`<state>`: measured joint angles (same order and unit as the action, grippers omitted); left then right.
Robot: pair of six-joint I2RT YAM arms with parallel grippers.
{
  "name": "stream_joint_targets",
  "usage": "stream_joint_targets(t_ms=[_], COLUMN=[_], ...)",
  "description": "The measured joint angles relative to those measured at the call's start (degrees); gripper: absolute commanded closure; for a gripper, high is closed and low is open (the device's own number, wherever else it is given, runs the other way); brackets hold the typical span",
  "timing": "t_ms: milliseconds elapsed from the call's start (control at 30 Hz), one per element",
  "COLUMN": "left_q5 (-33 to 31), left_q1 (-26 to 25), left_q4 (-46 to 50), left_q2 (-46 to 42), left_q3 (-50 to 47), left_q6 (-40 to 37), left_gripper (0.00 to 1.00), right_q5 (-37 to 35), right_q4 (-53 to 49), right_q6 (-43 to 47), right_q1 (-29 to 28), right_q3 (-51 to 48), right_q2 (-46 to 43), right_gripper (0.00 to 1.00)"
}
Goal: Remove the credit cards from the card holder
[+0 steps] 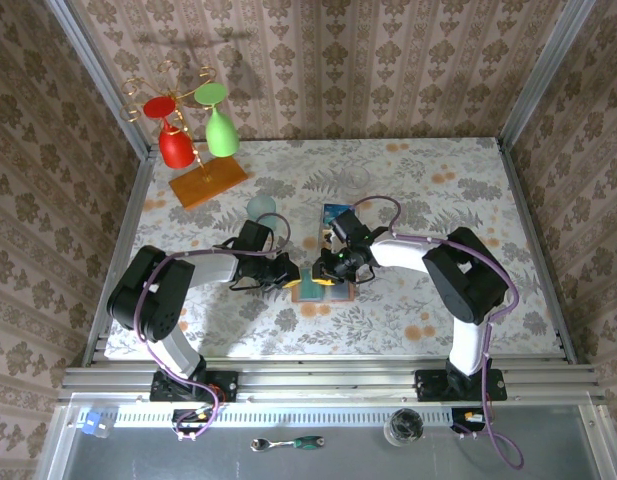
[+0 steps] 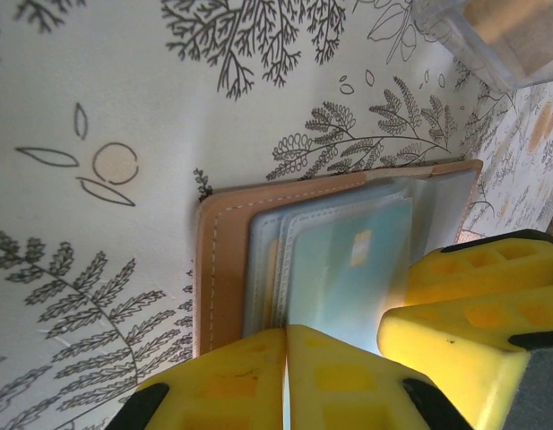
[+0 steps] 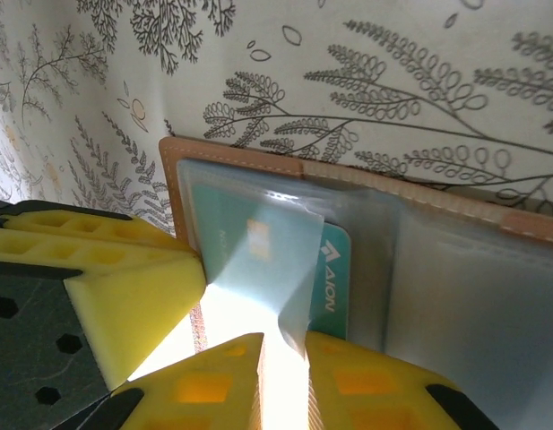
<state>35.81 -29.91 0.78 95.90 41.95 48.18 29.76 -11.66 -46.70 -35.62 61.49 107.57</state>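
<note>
Tan leather card holder [image 1: 313, 290] lies open on the floral tabletop [image 1: 438, 190], an end effector on either side of it.
The left end effector [image 2: 285, 345] is clenched on the card holder's left edge. The right end effector [image 3: 283, 345] is partly open at one clear sleeve, bent up over a teal credit card [image 3: 334, 269] tucked inside the card holder.
</note>
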Motion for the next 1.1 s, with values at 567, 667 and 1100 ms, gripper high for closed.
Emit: stream_joint_targets(t_ms=[567,667,1100], left_q5=[0.00,0.00,-0.28], left_q1=[0.00,0.00,0.00], left_q4=[0.04,0.09,2.49], left_q2=[0.00,0.00,-0.94], left_q3=[0.02,0.04,1.05], left_q6=[-0.24,-0.35,-0.70], left_gripper=[0.90,0.90,0.86], right_q5=[-2.99,-3.56,-5.35], right_q4=[-5.07,-5.31,-5.75], right_q6=[2.84,3.04,3.45], right_q1=[-0.07,-0.07,-0.07], right_q3=[2.12,2.12,2.01], right_q2=[0.22,-0.20,-4.04], right_gripper=[0.77,0.77,0.76])
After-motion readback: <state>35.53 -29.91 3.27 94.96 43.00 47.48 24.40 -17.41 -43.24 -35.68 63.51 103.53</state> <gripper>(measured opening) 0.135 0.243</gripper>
